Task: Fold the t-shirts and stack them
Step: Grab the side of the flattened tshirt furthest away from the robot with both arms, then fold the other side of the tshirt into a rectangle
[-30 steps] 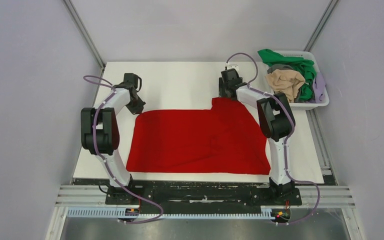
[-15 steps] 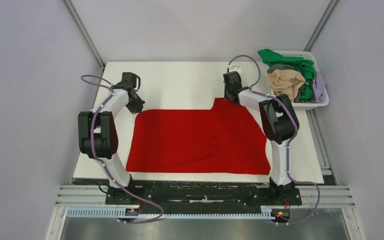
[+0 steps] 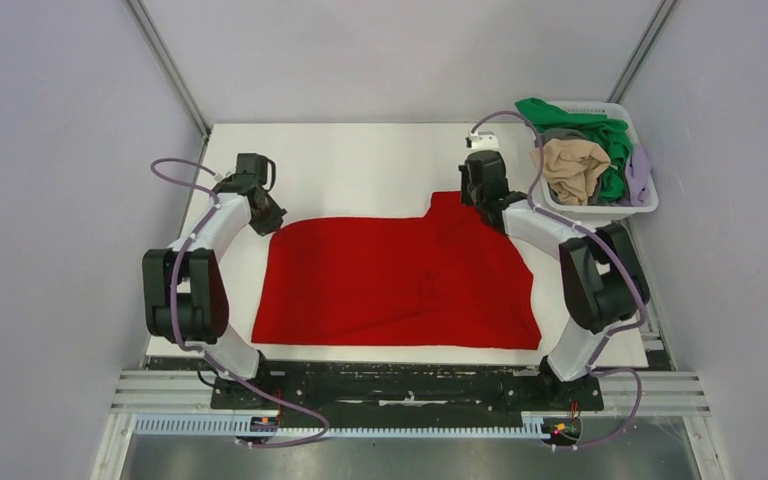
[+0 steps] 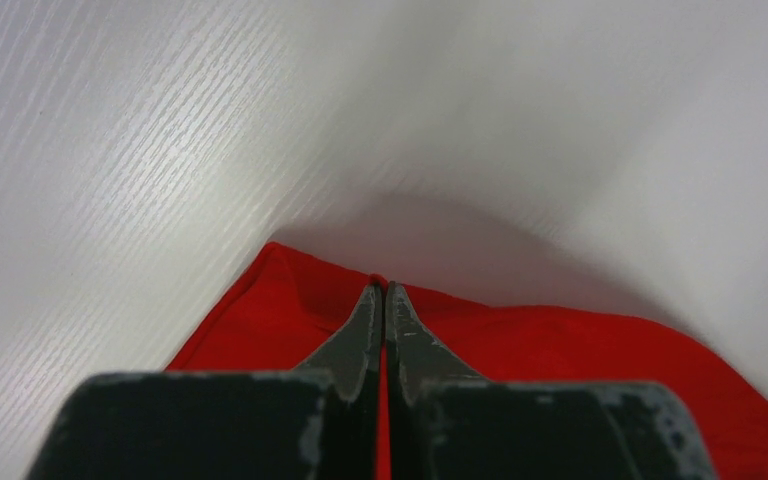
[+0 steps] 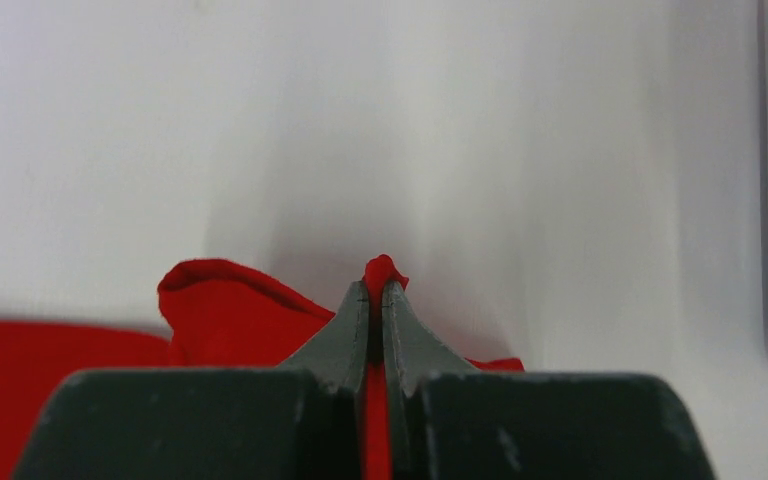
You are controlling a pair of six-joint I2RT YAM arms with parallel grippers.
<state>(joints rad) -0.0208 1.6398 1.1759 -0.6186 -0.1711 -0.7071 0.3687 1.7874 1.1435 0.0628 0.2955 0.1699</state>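
At the counter's (image 3: 360, 160) centre lies the red shirt (image 3: 400, 285), its far corners hidden under both wrists from above. Up close: left jaws clamped on the 10 o'clock corner, right jaws pinching cloth at 1 o'clock. At 2 o'clock the basket (image 3: 632, 212) holds green (image 3: 612, 135), beige (image 3: 570, 165), lavender (image 3: 640, 172), grey (image 3: 558, 134) barely showing. Since a second ago, both elbows have swung outward.

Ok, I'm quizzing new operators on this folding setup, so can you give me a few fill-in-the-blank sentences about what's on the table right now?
The t-shirt spread on the table is ___.
The left hand and right hand are both ___ on its far edge.
The white basket holding the other shirts stands by the ___ arm.
Missing words: red; shut; right.
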